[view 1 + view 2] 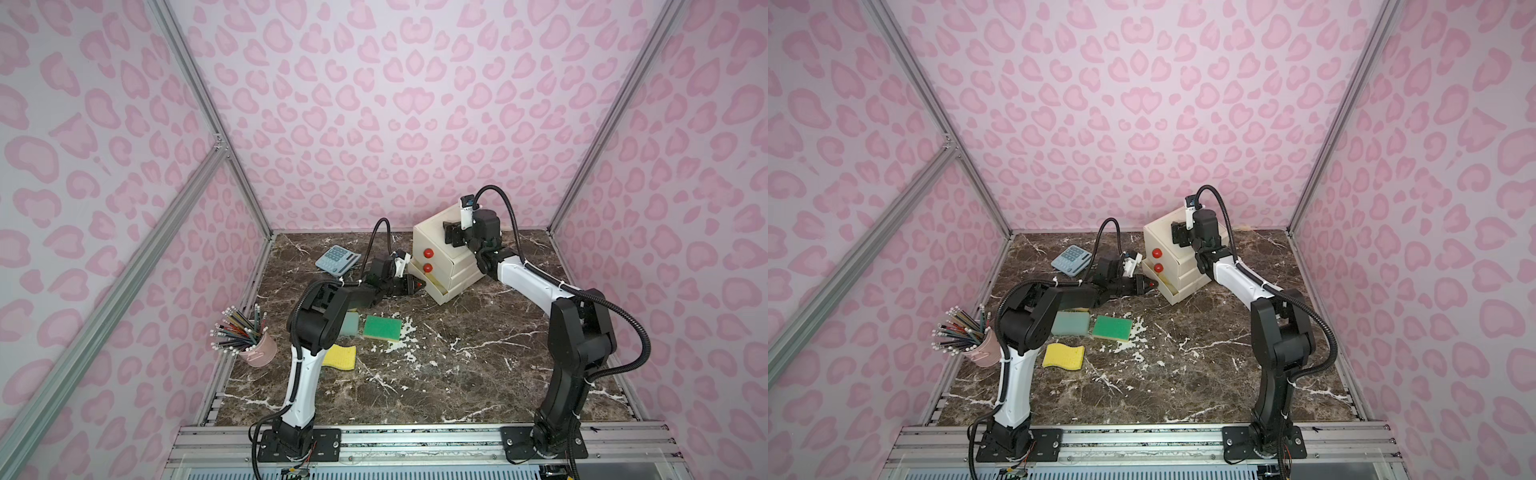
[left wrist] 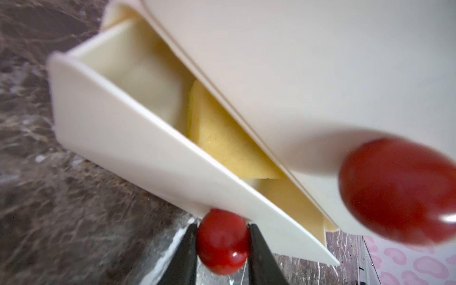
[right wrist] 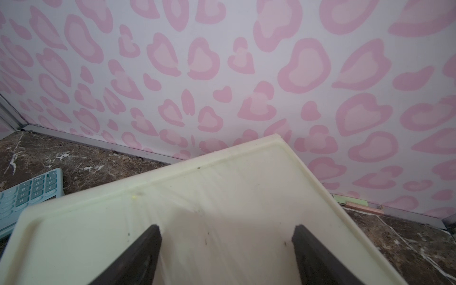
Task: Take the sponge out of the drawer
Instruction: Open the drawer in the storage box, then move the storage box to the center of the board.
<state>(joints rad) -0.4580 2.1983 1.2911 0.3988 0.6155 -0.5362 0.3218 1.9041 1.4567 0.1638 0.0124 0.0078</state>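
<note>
Left wrist view: left gripper (image 2: 223,228) is clamped on the red knob (image 2: 223,245) of the bottom drawer (image 2: 128,128), which stands partly open with the yellow sponge (image 2: 222,140) inside. Right gripper (image 3: 227,229) jaws stand wide apart over the cabinet top (image 3: 222,187); contact cannot be told.

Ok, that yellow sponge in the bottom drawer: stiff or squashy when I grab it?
The sponge looks porous, so probably light and squashy; expect the jaws to sink in. It lies partly under the cabinet, in a drawer only partly open, so it may bend or snag coming out. Its grainy face should hardly slip.
</note>
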